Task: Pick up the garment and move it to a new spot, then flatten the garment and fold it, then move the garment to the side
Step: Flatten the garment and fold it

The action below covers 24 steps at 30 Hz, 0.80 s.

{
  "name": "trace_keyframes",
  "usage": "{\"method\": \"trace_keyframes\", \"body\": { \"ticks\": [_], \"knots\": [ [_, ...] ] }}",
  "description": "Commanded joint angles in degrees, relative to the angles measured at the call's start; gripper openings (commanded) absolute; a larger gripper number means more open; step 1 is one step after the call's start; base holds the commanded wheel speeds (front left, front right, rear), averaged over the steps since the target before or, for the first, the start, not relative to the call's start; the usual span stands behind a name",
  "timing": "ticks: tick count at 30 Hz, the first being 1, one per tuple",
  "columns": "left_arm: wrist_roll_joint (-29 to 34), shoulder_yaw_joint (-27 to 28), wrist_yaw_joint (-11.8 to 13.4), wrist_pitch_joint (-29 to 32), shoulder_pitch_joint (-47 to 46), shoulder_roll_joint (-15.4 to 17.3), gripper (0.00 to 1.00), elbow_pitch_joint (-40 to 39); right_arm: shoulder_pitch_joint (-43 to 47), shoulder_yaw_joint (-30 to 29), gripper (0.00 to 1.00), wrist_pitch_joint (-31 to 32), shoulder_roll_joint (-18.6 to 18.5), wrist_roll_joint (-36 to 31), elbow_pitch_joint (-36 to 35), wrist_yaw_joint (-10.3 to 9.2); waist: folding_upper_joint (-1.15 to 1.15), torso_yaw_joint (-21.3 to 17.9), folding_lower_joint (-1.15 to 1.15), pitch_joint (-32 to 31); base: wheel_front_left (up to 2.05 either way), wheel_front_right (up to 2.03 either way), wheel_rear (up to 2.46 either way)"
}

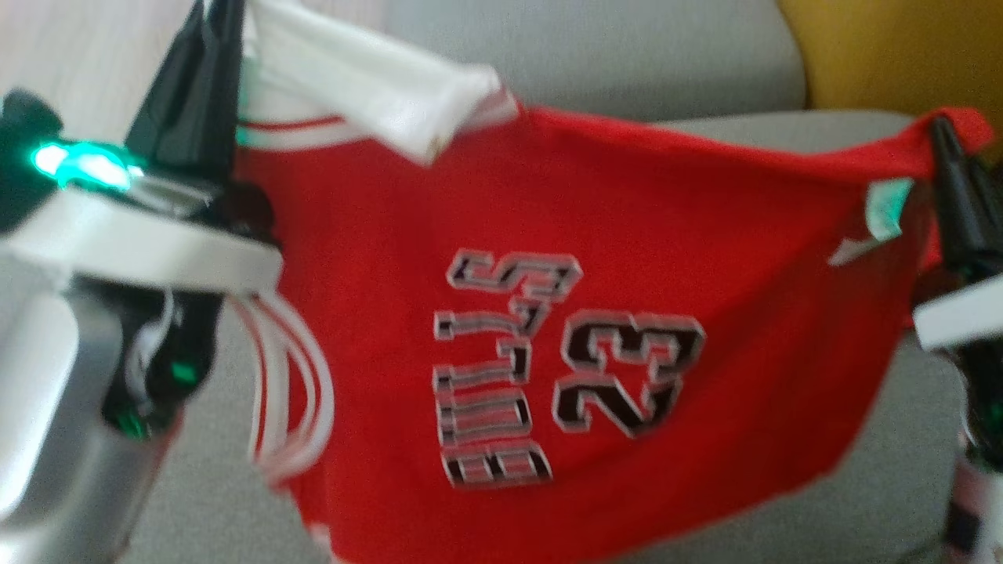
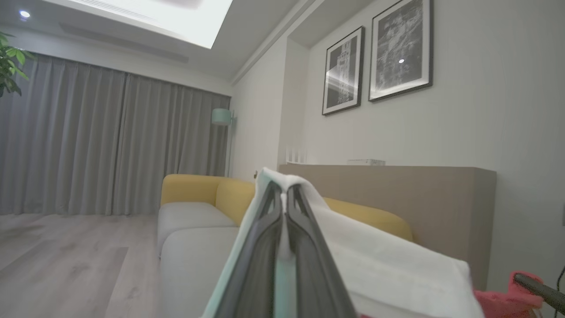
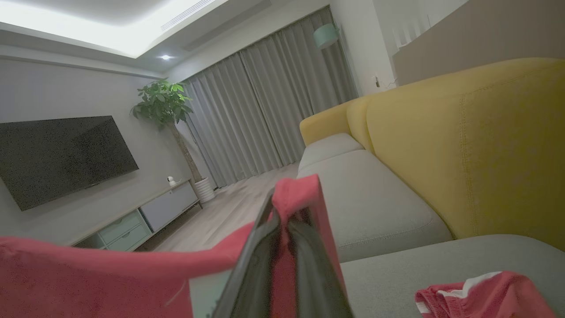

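Left end effector, upper left of frame, and right end effector, right edge, both clenched on a red garment.
The garment hangs stretched between them over the grey sofa, number facing the camera. Likely the carrying step; next, lower it flat onto a new spot without bunching.

Left wrist view: grey curtains left, wood floor lower left, two framed prints upper right | right wrist view: yellow-backed sofa right, TV at left, plant beside it, ceiling light glowing up top
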Motion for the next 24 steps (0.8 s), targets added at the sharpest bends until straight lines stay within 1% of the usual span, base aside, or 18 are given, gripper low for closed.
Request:
{"method": "trace_keyframes", "body": {
  "ticks": [1,3,6,7,8,12,15,18,19,24],
  "knots": [
    [0.3,3.4,-0.8,-0.1,-5.8,2.5,0.0,0.3,-5.4,1.7,0.0,-0.6,-0.2,-0.7,-0.4,0.21,0.0,-0.2,-0.01,2.1,0.0,0.0,0.0],
    [1.1,3.1,-2.2,-0.3,-9.7,2.6,0.0,4.4,-9.7,2.9,0.0,-1.5,-0.2,-3.3,3.7,0.21,0.0,-0.3,-0.01,4.6,0.0,0.0,0.0],
    [2.4,2.8,-3.7,-0.5,-17.6,1.8,0.0,12.1,-19.3,4.4,0.0,-4.4,-0.2,-8.4,11.8,0.21,0.0,-0.5,-0.01,8.2,0.0,0.0,0.0],
    [3.9,2.3,-4.7,-1.1,-23.9,1.0,0.0,18.1,-27.0,4.6,0.0,-7.3,-0.2,-11.8,18.6,0.21,0.0,-0.4,-0.01,10.4,0.0,0.0,0.0],
    [4.8,2.0,-5.1,-1.8,-27.2,0.4,0.0,21.3,-30.9,4.2,0.0,-9.2,-0.2,-13.9,22.1,0.21,0.0,-0.2,-0.01,11.4,0.0,0.0,0.0],
    [8.8,0.9,-5.9,-6.0,-39.2,-2.5,0.0,33.5,-45.0,1.9,0.0,-17.3,-0.3,-22.6,36.6,0.21,0.0,0.9,-0.01,14.2,0.0,0.0,0.0],
    [10.8,0.2,-6.4,-10.2,-45.9,-5.1,0.0,41.1,-53.5,-0.6,0.0,-23.4,-0.8,-29.5,46.1,0.21,0.0,2.2,-0.01,16.0,0.0,0.0,0.0],
    [11.0,-0.5,-7.5,-13.8,-49.2,-8.1,0.0,47.2,-58.8,-3.5,0.0,-28.5,-0.9,-34.6,53.6,0.21,0.0,3.9,-0.01,18.6,0.0,0.0,0.0],
    [10.7,-1.1,-8.6,-15.4,-49.4,-9.7,0.0,50.1,-60.5,-4.8,0.0,-30.7,-0.8,-36.9,58.0,0.21,0.0,4.7,-0.01,20.7,0.0,0.0,0.0],
    [10.2,-2.9,-11.2,-19.8,-45.5,-12.0,0.0,54.0,-60.3,-7.1,0.0,-35.8,-0.4,-40.3,67.6,0.21,0.0,6.1,-0.01,26.5,0.0,0.0,0.0]
  ]
}}
